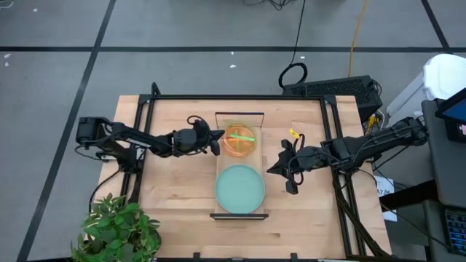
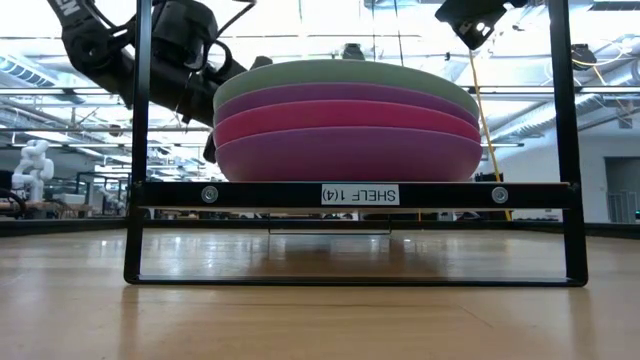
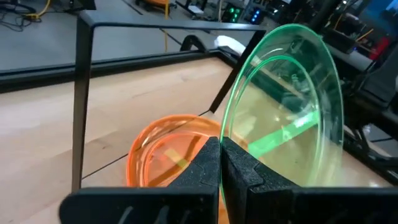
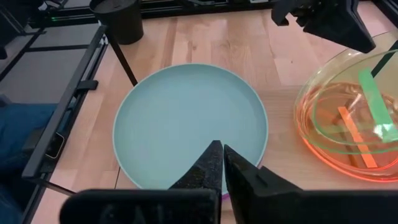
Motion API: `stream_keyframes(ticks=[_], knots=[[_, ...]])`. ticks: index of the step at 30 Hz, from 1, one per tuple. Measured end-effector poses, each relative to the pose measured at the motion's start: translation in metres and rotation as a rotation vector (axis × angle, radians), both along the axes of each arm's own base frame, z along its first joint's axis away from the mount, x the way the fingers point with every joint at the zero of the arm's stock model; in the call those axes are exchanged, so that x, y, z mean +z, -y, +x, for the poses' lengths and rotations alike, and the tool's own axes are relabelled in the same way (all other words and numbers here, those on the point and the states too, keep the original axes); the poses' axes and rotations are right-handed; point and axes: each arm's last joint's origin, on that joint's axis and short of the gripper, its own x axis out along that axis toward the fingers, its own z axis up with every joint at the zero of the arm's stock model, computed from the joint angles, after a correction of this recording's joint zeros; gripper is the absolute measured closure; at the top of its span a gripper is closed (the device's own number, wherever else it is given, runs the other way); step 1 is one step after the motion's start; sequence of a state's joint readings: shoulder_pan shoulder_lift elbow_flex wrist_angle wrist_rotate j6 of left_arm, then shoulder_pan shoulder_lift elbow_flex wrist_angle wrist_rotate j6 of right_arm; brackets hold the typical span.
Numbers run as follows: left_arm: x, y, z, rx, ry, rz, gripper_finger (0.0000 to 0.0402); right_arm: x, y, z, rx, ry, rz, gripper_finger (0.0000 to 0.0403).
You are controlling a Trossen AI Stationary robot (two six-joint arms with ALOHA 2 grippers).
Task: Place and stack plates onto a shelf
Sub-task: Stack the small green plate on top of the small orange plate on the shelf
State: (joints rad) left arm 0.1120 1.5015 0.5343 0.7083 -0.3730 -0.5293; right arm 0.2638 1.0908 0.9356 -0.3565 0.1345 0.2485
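Observation:
The shelf (image 1: 239, 118) runs from the near to the far side of the table's middle. On its near half lies a stack of large plates with the pale teal plate (image 1: 239, 189) on top. In the low view, purple, magenta and purple plates (image 2: 345, 130) lie under the teal one. On the far half sit the translucent orange plates (image 1: 234, 150). My left gripper (image 1: 216, 143) is at their left, shut on the neon green plate (image 3: 286, 99). My right gripper (image 1: 279, 169) is shut and hangs just right of the teal plate (image 4: 186, 124), touching nothing. My left gripper pinches the neon green plate's rim (image 3: 226, 132) between its two fingers, coming from the table's left. The plate stands steeply tilted, held edge raised, over the orange plates (image 3: 165, 149). Whether its lower edge touches them, I cannot tell.
Black frame posts (image 2: 140, 140) stand at the shelf's corners, and a black frame borders the table. A potted plant (image 1: 116, 229) sits at the near left corner. A small yellow tag (image 1: 293, 133) is on the cable at my right gripper's wrist, right of the shelf. Bare wood shows on both sides of the shelf.

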Motion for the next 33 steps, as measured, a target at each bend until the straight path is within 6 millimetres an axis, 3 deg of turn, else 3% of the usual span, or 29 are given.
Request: stream_keyframes(ticks=[33], knots=[[-0.0032,-0.0029,-0.0021,0.114,-0.050,0.054,0.0398,0.0000,-0.0001,0.0000,0.003,-0.001,0.003,0.0403]])
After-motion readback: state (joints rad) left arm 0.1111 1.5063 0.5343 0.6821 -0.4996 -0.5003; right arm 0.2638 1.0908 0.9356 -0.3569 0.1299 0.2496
